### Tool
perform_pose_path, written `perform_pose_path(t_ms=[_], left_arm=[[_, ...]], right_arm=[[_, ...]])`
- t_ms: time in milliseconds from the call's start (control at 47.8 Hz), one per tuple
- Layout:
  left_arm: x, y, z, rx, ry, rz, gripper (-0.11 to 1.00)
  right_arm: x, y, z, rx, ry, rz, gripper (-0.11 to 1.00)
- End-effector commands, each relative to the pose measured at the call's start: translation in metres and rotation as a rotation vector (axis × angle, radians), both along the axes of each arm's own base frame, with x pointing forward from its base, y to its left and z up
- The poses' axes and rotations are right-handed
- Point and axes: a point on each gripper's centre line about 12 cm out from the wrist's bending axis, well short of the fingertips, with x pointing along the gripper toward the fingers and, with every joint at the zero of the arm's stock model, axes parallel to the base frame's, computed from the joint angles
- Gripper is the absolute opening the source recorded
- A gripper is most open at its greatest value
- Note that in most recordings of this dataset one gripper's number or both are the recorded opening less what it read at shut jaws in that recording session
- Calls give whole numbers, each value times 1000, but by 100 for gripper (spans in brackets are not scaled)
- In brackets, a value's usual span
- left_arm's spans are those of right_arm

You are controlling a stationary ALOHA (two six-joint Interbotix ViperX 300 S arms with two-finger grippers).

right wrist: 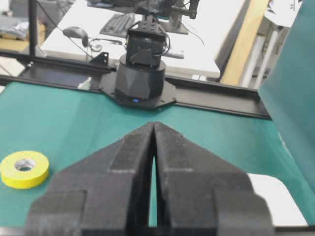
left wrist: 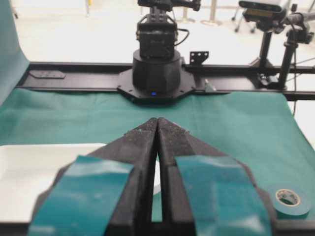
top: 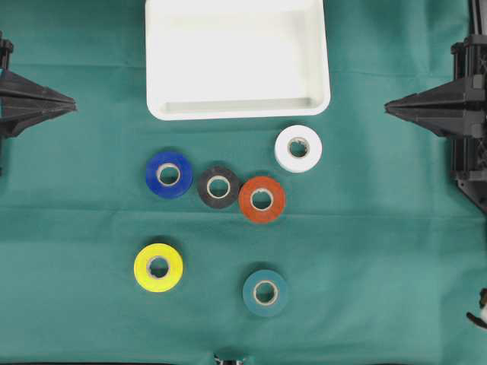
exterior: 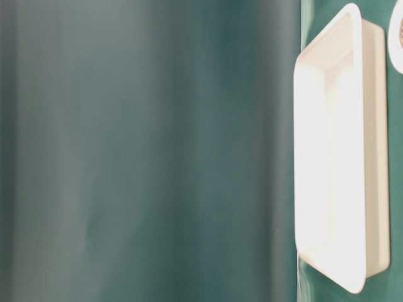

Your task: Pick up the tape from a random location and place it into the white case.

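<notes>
Overhead view: six tape rolls lie flat on the green tabletop [top: 396,251], all below the white case [top: 237,106]. The white roll [top: 298,148] sits nearest the case and toward the right tool [top: 389,107]; the blue roll [top: 168,174] lies toward the left tool [top: 71,101]. Both tools are closed, empty, parked at the edges, well apart from every roll.

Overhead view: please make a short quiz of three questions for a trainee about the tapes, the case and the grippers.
1. How many tape rolls lie on the green cloth?
2. True or false: the white case already holds a roll.
3. Which roll is nearest the case: A yellow, B white, C teal?

Key:
1. Six, among them the blue roll and the black roll.
2. False.
3. B, the white roll.
</notes>
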Motion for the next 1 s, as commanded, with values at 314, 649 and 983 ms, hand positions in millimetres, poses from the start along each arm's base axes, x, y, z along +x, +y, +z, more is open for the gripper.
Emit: perform_pose_path(t_ms=[314, 649, 983], left_arm=[[3, -1, 1, -1, 72, -4, 1], [3, -1, 3, -5, 64, -4, 14], [3, -1, -1, -5, 94, -4, 98]], right_arm=[[5, -1, 3, 6, 63, -5, 0], [5, -1, 5, 10, 87, -5, 3], [7, -6, 2, 42, 120, -28, 89]])
